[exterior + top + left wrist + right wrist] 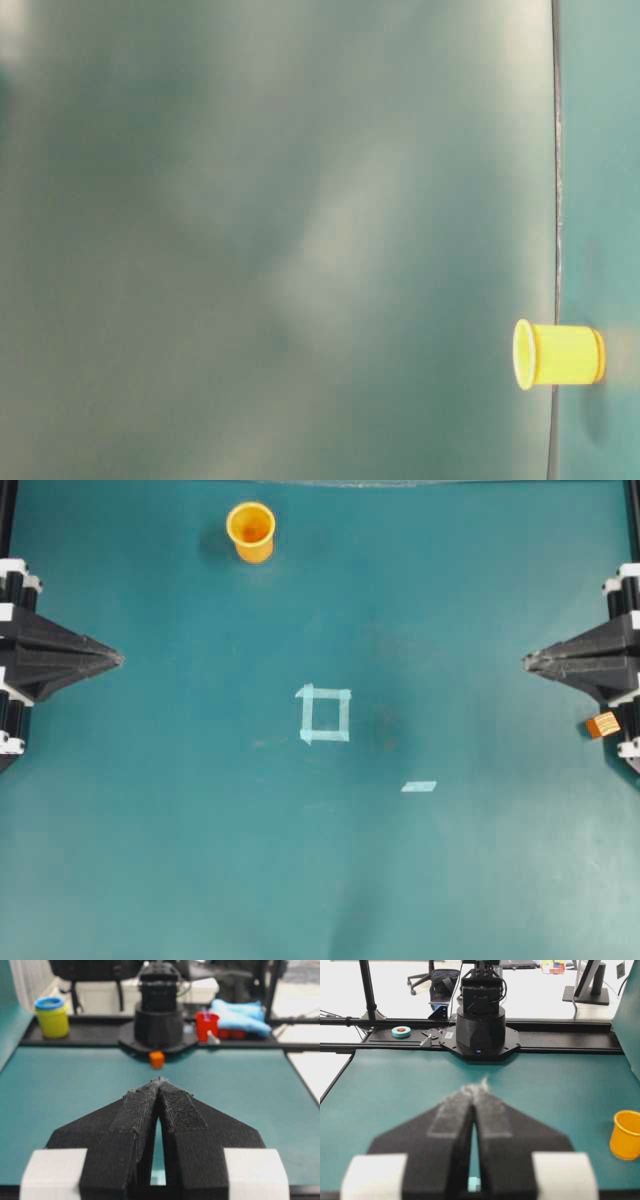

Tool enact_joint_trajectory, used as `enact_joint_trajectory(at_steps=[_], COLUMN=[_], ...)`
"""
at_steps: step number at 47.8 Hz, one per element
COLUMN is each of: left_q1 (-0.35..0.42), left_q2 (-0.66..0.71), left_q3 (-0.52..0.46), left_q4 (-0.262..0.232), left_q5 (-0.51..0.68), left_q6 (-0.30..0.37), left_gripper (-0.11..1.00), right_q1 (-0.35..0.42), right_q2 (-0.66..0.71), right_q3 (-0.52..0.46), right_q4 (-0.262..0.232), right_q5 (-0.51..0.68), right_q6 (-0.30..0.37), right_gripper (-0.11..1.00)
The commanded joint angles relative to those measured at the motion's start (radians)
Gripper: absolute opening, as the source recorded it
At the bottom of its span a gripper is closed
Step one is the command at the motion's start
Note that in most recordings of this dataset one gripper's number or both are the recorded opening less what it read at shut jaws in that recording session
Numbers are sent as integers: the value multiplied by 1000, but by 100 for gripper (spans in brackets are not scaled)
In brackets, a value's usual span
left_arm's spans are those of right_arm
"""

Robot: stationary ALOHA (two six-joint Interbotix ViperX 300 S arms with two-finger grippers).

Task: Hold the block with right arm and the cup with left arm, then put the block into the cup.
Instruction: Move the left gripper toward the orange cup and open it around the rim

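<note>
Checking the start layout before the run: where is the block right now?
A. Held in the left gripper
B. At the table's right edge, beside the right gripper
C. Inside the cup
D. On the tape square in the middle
B: the overhead view shows the block on the mat at the right edge, beside the right gripper, far from the cup and tape square.
</note>
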Motion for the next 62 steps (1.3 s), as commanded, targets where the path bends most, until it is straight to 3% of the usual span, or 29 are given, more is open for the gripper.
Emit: enact_joint_trajectory(at_steps=[1,5,10,15,28,35,44,52,56,62], left_q1=[100,164,249,304,347,350,394,462,485,506], left_q2=[26,43,77,112,239,321,428,525,577,663], left_q3=[-21,-37,-57,-66,-84,-104,-144,-193,-224,-275], left_q4=[6,6,8,11,14,17,17,15,17,17], left_q5=[69,147,219,225,190,152,147,146,146,147], left_q6=[3,0,6,5,8,9,8,-11,-11,0], left_gripper=[-1,1,0,1,5,18,50,81,87,88], right_q1=[-6,-12,-28,-40,-46,-46,-46,-46,-46,-46], right_q2=[8,20,40,48,44,41,38,34,32,35], right_q3=[-26,-48,-94,-137,-187,-202,-224,-239,-250,-268], right_q4=[9,9,11,11,11,11,11,11,11,11], right_q5=[6,84,272,425,653,738,822,881,930,1025], right_q6=[3,14,43,74,173,222,259,268,268,270], right_gripper=[0,0,0,0,0,0,1,19,33,52])
